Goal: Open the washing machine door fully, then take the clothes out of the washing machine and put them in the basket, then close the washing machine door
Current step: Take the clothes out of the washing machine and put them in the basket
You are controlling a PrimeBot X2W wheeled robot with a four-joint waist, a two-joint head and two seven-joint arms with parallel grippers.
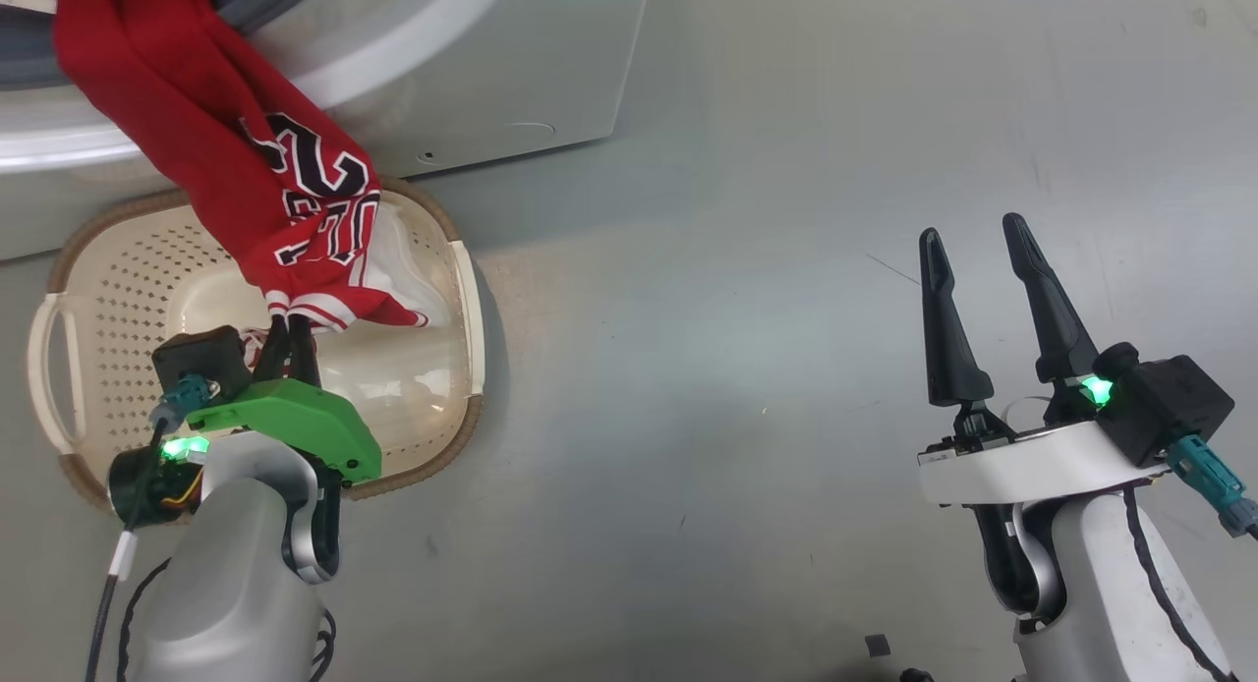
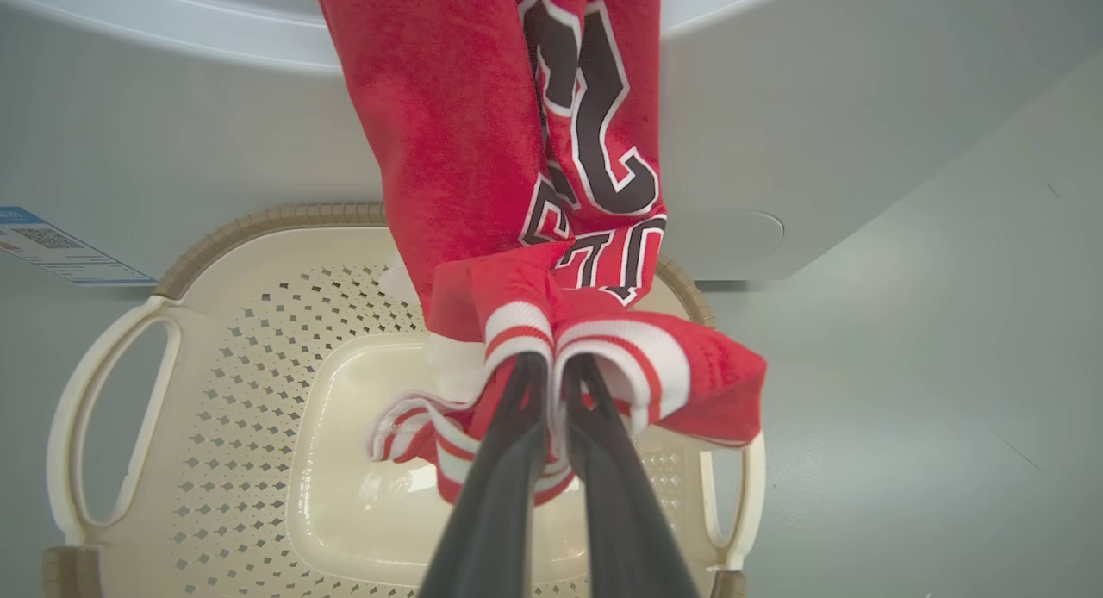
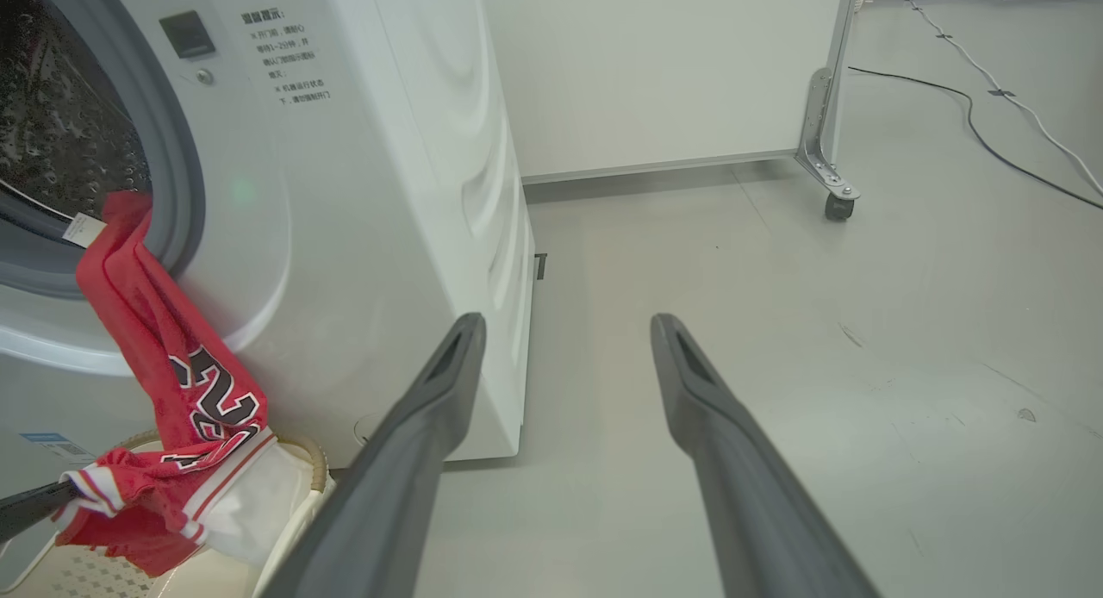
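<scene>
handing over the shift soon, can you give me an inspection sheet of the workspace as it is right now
surface: grey floor, smooth, faint scuffs.
job's things: washing machine with its drum uncovered; red clothes hang from the drum's mouth down into the basket, which stands on the floor close in front of the machine.
clutter: small dark scrap on the floor by the right arm.
grippers: left gripper shut on the clothes' striped hem, over the basket; right gripper open, holding nothing, above the floor.
cables: dark and white cables lie on the floor far off.
surroundings: white panel on a caster foot beyond the machine.
</scene>
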